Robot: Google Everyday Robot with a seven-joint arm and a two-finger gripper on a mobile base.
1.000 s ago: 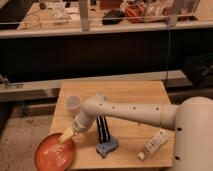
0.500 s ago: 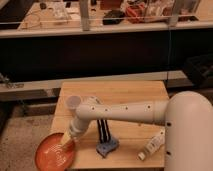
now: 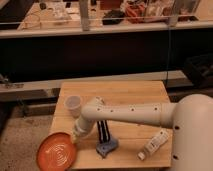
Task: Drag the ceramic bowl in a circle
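Watching from the front of the table; entries run left to right.

- ceramic bowl (image 3: 56,151): sits at the front-left corner of the wooden table (image 3: 130,95), its left edge seemingly out past the corner. It rests flat, mouth up, with faint white rings showing inside. Being round, it has no long axis and no heading, so any drag direction should suit it equally. It is slightly further right than a second ago.
- gripper (image 3: 75,137): now at the bowl's right rim, on the side nearest the table's middle. A second ago it was already by the rim. It has since barely moved. It stands part open; I cannot tell whether it has hold of the rim or only rests against it.
- white cup (image 3: 73,105): upright, behind the gripper, apart from the bowl, unmoved.
- blue-handled brush (image 3: 105,140): lies just right of the gripper, partly under the arm (image 3: 130,114).
- white tube (image 3: 153,144): near the front-right edge, well apart from the bowl.

Judgement: the approach looks finished and contact is being made. The circle itself has barely started, since the bowl has shifted only slightly. The brush lies near any path swept rightward.
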